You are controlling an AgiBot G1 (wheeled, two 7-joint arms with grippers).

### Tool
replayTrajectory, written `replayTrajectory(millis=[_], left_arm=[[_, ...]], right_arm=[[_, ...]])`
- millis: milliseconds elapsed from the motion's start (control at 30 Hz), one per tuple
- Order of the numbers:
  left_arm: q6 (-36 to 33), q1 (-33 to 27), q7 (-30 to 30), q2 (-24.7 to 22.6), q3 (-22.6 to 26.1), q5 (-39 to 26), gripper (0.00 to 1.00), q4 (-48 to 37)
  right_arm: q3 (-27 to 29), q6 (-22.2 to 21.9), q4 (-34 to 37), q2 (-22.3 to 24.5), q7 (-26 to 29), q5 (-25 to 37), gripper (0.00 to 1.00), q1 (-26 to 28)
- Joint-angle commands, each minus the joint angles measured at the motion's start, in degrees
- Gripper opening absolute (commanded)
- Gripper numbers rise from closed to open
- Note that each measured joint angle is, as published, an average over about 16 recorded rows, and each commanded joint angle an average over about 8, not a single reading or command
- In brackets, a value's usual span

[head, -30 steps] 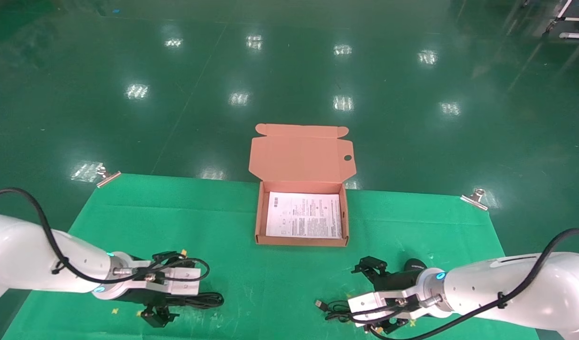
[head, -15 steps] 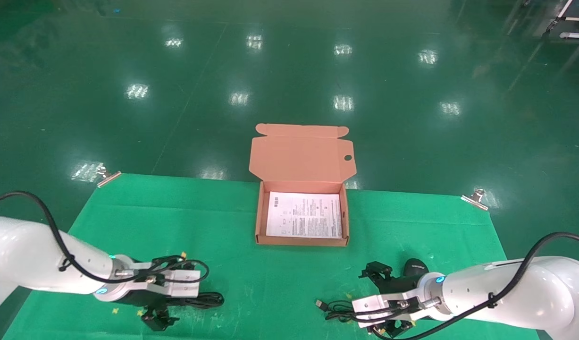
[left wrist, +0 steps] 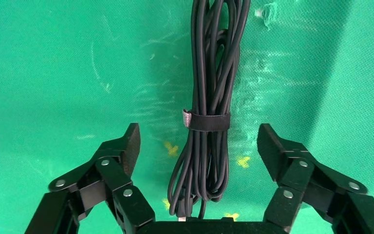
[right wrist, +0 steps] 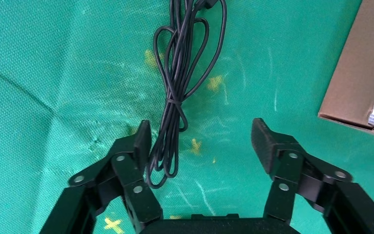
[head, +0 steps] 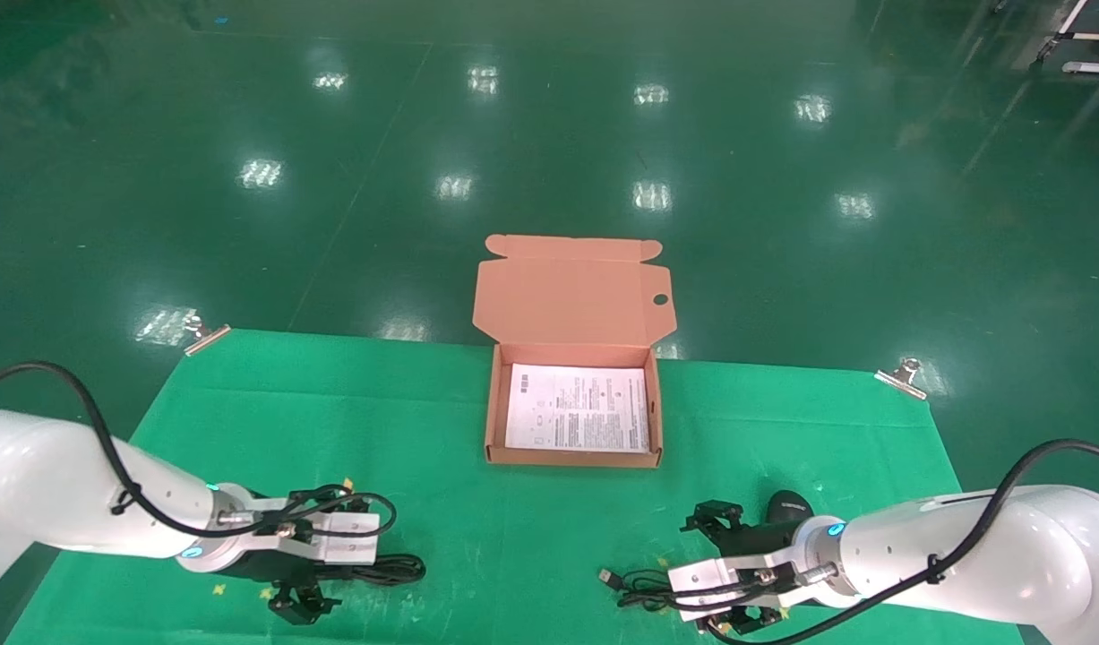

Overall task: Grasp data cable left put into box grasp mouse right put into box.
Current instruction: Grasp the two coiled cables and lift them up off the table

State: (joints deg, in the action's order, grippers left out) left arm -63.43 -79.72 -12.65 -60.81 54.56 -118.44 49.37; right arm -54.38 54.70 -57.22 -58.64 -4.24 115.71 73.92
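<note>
Both arms have sunk lower; my left claw [left wrist: 198, 146], jaws apart, straddles the cable [left wrist: 209, 97], whose length runs straight out between them; right claw [right wrist: 202, 141] gapes beside the mouse [head: 786, 508]; box [head: 491, 421] ahead.

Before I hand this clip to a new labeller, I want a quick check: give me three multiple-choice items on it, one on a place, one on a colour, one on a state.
1. Where does the data cable lie?
A. in the box
B. on the green cloth between the left pincer's fingers
C. on the floor

2. What colour is the box's flap?
A. brown
B. white
C. blue

3. How is the right pincer?
A. shut on the mouse
B. shut on nothing
C. open

Answers: 1 B, the left pincer straddles the tied bundle on the cloth. 2 A, plain cardboard. 3 C, its fingers stand apart over the mouse's cord.
</note>
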Motion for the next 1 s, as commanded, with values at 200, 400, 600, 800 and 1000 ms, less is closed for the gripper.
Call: replayTrajectory(millis=[200,400,600,800,1000], left_arm=[[0.02,0.0,-0.07,0.02,-0.07,0.02,0.0,0.18],[0.03,0.02,-0.09,0.03,-0.09,0.04,0.0,0.27],[0.05,0.03,-0.11,0.05,-0.11,0.06,0.0,0.34],[0.07,0.05,-0.13,0.06,-0.13,0.08,0.0,0.39],[0.09,0.06,-0.14,0.07,-0.16,0.09,0.0,0.42]], right_arm=[[0.02,0.09,-0.1,0.03,0.04,-0.06,0.0,0.02],[0.03,0.13,-0.15,0.05,0.06,-0.09,0.0,0.03],[0.05,0.16,-0.18,0.07,0.07,-0.11,0.0,0.05],[0.07,0.18,-0.2,0.08,0.1,-0.13,0.0,0.06],[0.08,0.21,-0.22,0.1,0.12,-0.15,0.0,0.06]])
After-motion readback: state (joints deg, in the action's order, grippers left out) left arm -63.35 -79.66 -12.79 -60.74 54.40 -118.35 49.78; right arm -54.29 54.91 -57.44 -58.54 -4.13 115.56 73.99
